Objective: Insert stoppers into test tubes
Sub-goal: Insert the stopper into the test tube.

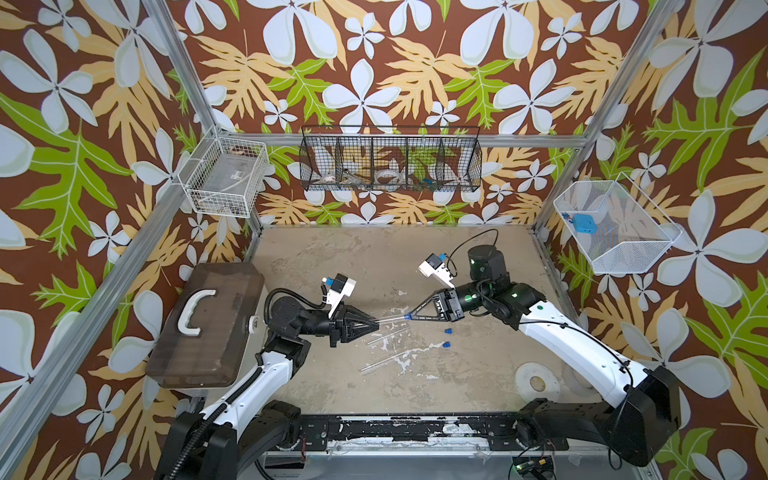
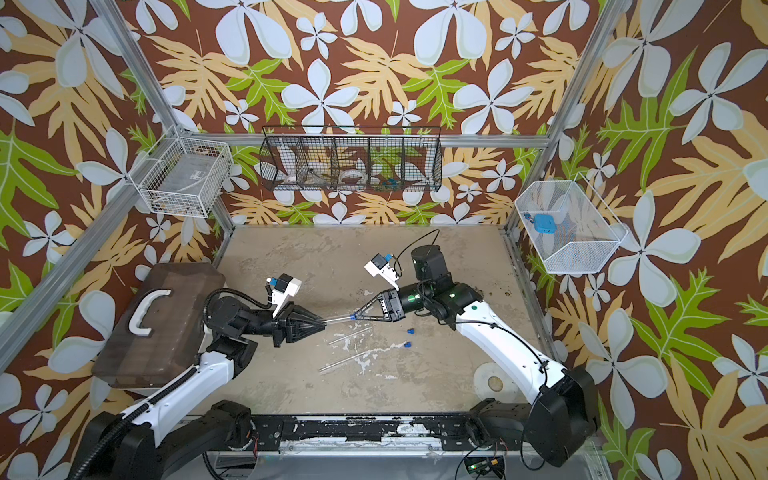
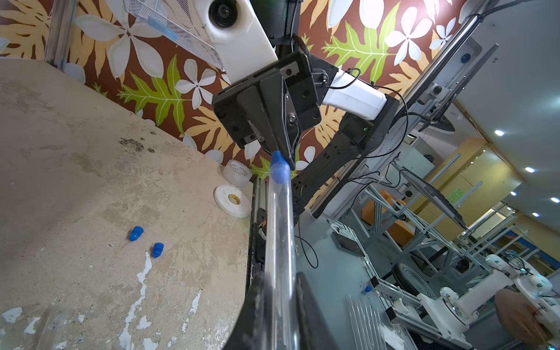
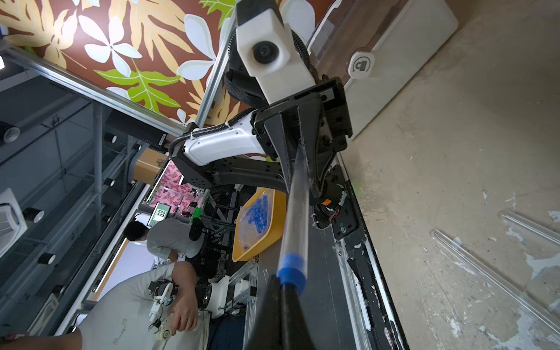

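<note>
End effectors (image 1: 377, 321) (image 1: 412, 316) closed on tube (image 1: 392, 319) and stopper (image 3: 279, 170)

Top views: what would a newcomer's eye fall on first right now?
The tip-to-tip meeting above the table: the left pincer grips a clear test tube and the right pincer holds a blue stopper at its mouth. Nearer the robot, two spare stoppers and two loose tubes lie on the surface.

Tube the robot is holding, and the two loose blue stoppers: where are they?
held tube (image 1: 392, 319): a top view, its clear middle.
farther loose stopper (image 1: 448, 331): a top view, its body.
nearer loose stopper (image 1: 446, 344): a top view, its body.
</note>
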Motion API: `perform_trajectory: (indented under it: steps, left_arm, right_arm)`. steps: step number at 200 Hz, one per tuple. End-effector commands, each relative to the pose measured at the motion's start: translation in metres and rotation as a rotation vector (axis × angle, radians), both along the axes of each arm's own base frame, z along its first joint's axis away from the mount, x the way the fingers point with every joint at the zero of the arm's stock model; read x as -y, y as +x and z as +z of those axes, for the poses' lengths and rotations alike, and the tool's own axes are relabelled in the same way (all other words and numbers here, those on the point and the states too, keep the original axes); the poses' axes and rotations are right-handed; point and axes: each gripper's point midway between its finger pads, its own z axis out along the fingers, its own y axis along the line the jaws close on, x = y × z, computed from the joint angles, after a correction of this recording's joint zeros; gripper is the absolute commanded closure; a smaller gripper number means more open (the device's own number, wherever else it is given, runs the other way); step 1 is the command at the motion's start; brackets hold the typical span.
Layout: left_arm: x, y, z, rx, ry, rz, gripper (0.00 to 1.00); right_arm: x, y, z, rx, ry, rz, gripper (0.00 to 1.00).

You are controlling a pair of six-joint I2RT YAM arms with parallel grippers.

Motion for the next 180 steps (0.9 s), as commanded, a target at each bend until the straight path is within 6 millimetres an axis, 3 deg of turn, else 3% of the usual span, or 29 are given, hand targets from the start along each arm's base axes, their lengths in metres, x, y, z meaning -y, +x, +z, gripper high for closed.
perform_trajectory:
  steps: [1,72,117,154,180]
  left_arm:
    - [0.003,0.0,0.024,0.107,-0.065,0.031,1.0]
    - [0.006,0.008,0.012,0.093,-0.025,0.045,1.0]
    - [0.007,0.027,0.005,0.034,0.005,0.117,1.0]
    - [0.006,0.041,-0.001,-0.012,0.027,0.182,1.0]
    - [0.006,0.039,0.001,-0.004,0.014,0.173,1.0]
  right_arm:
    - [-0.016,0.005,-0.004,0.038,-0.002,-0.017,1.0]
    - [-0.027,0.008,-0.017,0.018,-0.044,-0.013,1.0]
    - [-0.031,0.039,-0.026,0.047,-0.116,-0.183,1.0]
    - [-0.028,0.053,-0.014,0.062,-0.061,-0.316,1.0]
    - [-0.033,0.049,-0.014,0.068,-0.059,-0.314,1.0]
